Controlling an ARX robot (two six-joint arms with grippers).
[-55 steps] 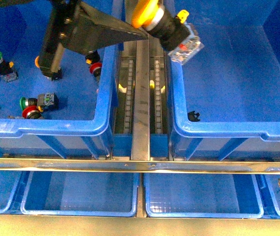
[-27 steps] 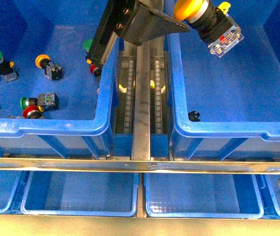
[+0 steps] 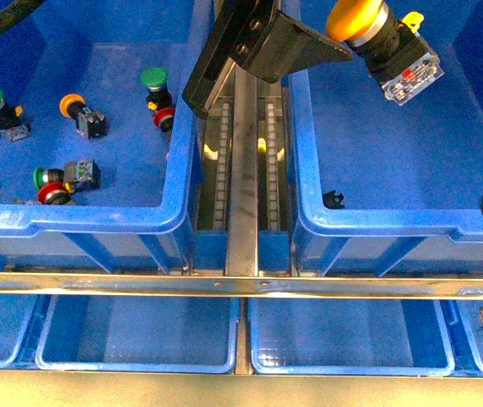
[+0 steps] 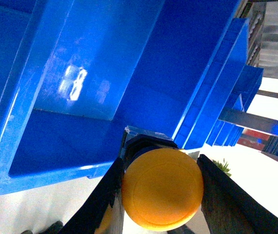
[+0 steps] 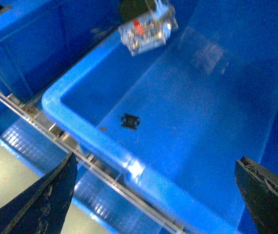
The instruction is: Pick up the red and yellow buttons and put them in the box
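Between the left fingers (image 4: pixel 161 195) we hold a yellow button (image 3: pixel 362 19) — in the left wrist view the two dark fingers press on either side of its round mushroom cap, clenched on it. We carry it by the cap, so the black collar and the grey-and-clear contact block with its red marks hang free on the far side, tilted down toward the inside of the box (image 3: pixel 309 216). That grip makes sense for a handover: nothing but the cap has to be let go.

From the front view the button hangs in the air above the right-hand bin, well inside its near and left rims, not touching wall or floor. Our judgement is that the carry is about done and a handover to the right hand comes next. On the bin floor lies only a small black fragment (image 3: pixel 333 199), near the front wall.

Our right fingers (image 5: pixel 163 195) show as two dark tips spread wide at the edges of the right wrist view, released and holding nothing.

In the left bin (image 3: pixel 97 219) more pieces wait — an orange-capped button (image 3: pixel 73 105), a red button (image 3: pixel 164 116) beside a green button (image 3: pixel 153 80), and another red one (image 3: pixel 55 196) by the front wall.
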